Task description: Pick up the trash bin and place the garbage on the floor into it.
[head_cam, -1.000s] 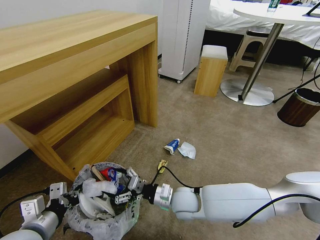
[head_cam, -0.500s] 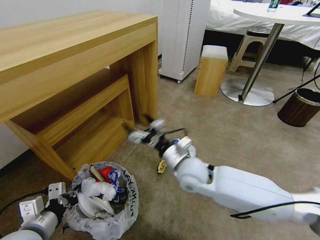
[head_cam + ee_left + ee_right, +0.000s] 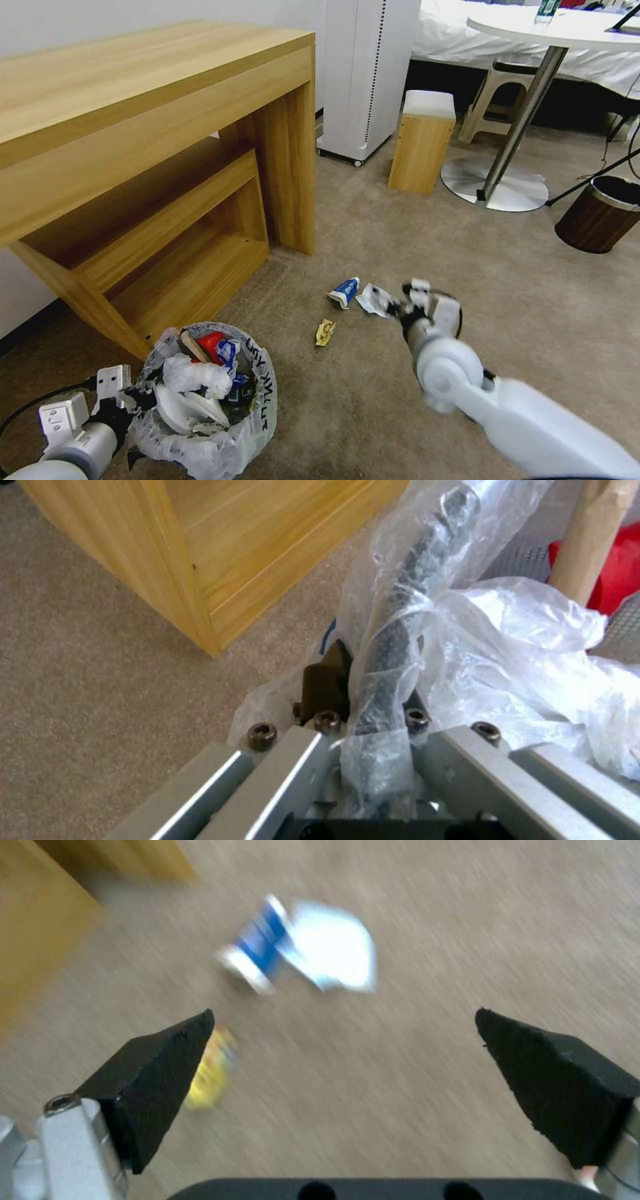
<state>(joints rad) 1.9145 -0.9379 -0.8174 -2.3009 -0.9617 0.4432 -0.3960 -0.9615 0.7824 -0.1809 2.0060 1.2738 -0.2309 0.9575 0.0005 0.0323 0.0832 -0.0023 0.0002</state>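
Litter already fills the trash bin (image 3: pixel 207 400), pinched at its bagged rim by the left hand (image 3: pixel 373 720). Left on the floor (image 3: pixel 373 413): a blue-white wrapper (image 3: pixel 345 291), white tissue (image 3: pixel 372 299) and a yellow scrap (image 3: pixel 325 331). Right hand (image 3: pixel 347 1065) hangs over them, spread, apparently empty; motion blurs detail.
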